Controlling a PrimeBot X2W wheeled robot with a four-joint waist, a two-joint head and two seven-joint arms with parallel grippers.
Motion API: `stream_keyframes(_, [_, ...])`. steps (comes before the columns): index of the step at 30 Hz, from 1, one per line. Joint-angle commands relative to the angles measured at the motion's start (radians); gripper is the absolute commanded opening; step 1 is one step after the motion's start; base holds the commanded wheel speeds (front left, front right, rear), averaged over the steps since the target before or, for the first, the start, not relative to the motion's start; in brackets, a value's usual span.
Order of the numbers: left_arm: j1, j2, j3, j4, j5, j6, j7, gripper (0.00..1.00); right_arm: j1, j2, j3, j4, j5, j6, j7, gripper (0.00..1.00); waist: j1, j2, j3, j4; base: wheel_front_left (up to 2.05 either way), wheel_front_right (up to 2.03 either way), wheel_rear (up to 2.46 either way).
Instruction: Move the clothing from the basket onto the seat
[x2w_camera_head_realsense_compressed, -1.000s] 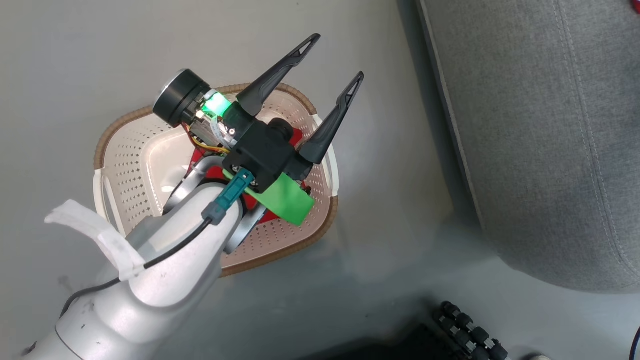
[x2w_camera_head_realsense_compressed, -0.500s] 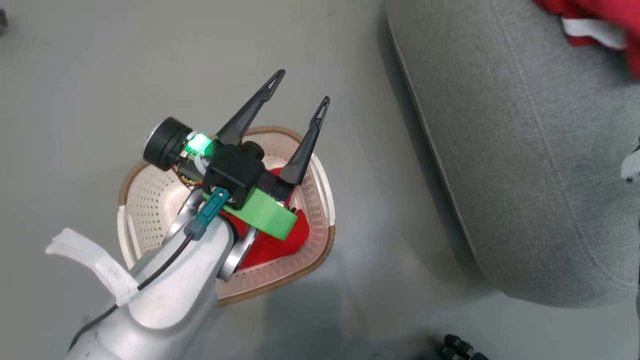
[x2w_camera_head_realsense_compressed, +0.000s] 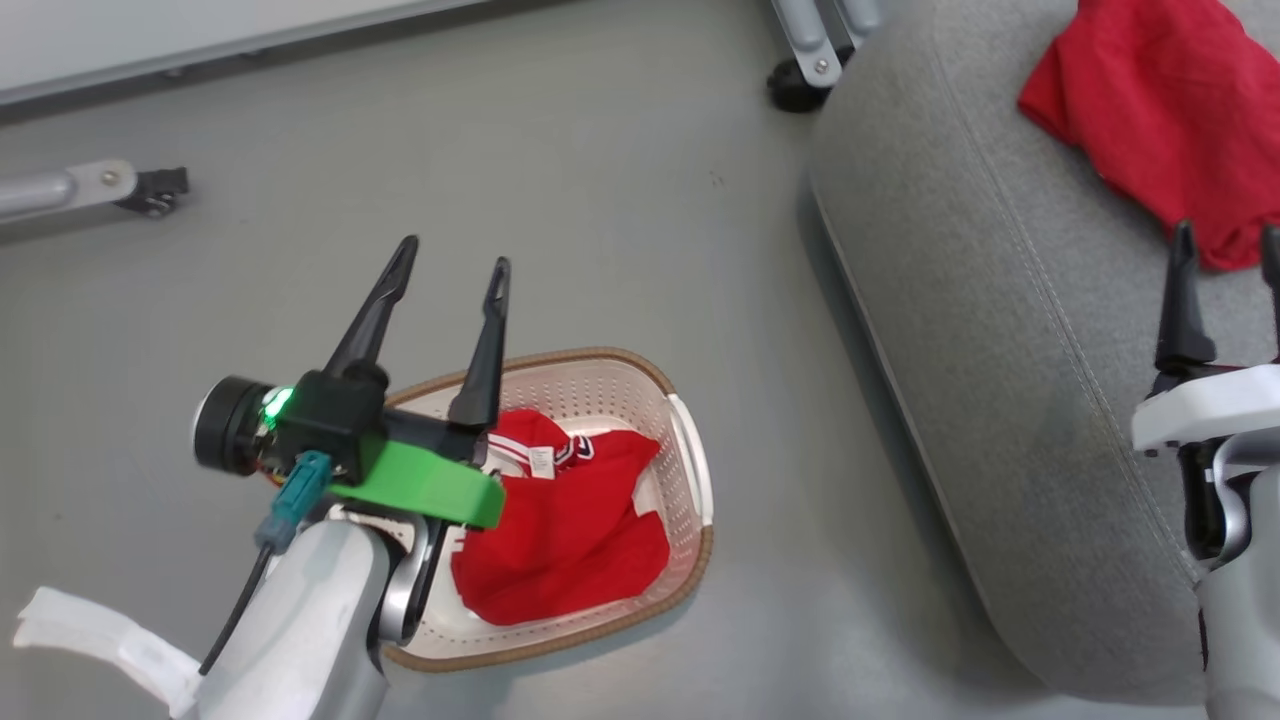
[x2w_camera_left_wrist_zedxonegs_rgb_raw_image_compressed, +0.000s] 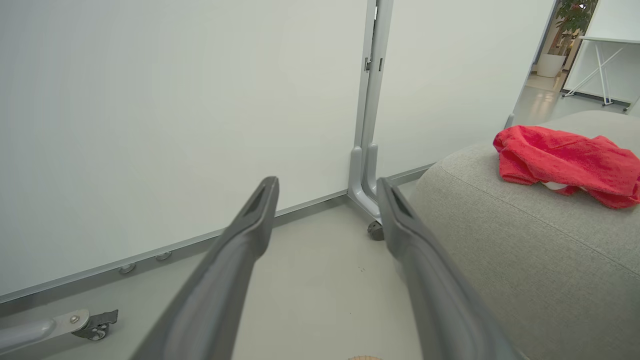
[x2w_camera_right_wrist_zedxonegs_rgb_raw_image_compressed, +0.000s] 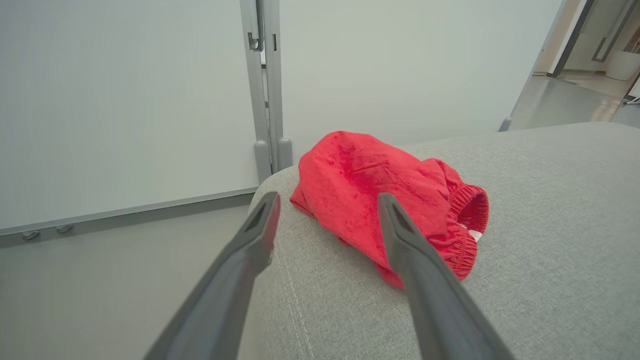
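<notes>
One red garment of the clothing (x2w_camera_head_realsense_compressed: 565, 535), with striped trim and a white tag, lies crumpled in the cream basket (x2w_camera_head_realsense_compressed: 580, 355) on the floor. My left gripper (x2w_camera_head_realsense_compressed: 454, 255) hangs open and empty above the basket's left side, its fingers pointing past the far rim. In the left wrist view the left gripper (x2w_camera_left_wrist_zedxonegs_rgb_raw_image_compressed: 327, 182) faces the white panel. A second red garment (x2w_camera_head_realsense_compressed: 1150, 110) rests on the grey seat (x2w_camera_head_realsense_compressed: 1000, 300). My right gripper (x2w_camera_head_realsense_compressed: 1228, 235) stands open just short of it. The right wrist view shows the right gripper (x2w_camera_right_wrist_zedxonegs_rgb_raw_image_compressed: 328, 197) open, with the garment (x2w_camera_right_wrist_zedxonegs_rgb_raw_image_compressed: 360, 175) lying loose on the seat (x2w_camera_right_wrist_zedxonegs_rgb_raw_image_compressed: 550, 225) beyond its fingertips.
A white partition panel (x2w_camera_left_wrist_zedxonegs_rgb_raw_image_compressed: 175, 125) stands behind the basket and seat. Its grey post ends in a caster (x2w_camera_head_realsense_compressed: 795, 90) close to the seat's far corner. Another wheeled leg (x2w_camera_head_realsense_compressed: 90, 185) lies on the floor at the far left. Grey floor separates basket and seat.
The head camera has swung, so the whole picture shifted. A red garment now lies on the seat with my right gripper open near it. The garment in the basket is now uncovered.
</notes>
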Motion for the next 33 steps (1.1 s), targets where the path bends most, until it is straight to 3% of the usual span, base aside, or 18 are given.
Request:
stream_keyframes(1, [0.031,-0.001,0.021,-0.002,0.002,-0.001,-0.003,1.00,0.024,0.001,0.015,-0.019,0.005,-0.001,-0.002,1.00,0.0000,0.0000,-0.069,0.068,0.00,0.00,0.00])
stream_keyframes(15, [0.194,-0.072,0.252,0.003,0.039,-0.032,-0.002,1.00,0.102,0.033,0.200,-0.112,0.025,-0.001,-0.002,1.00,0.0000,0.0000,-0.172,0.209,0.00,0.00,0.00])
stream_keyframes(23, [0.268,-0.113,0.343,0.004,0.084,-0.060,-0.002,1.00,0.158,0.064,0.273,-0.150,0.015,-0.001,-0.002,1.00,0.0000,0.0000,-0.229,0.242,0.00,0.00,0.00])
stream_keyframes(33, [0.321,-0.148,0.386,-0.004,0.131,-0.104,-0.002,1.00,0.252,0.090,0.291,-0.206,0.002,-0.001,-0.002,1.00,0.0000,0.0000,-0.279,0.258,0.00,0.00,0.00])
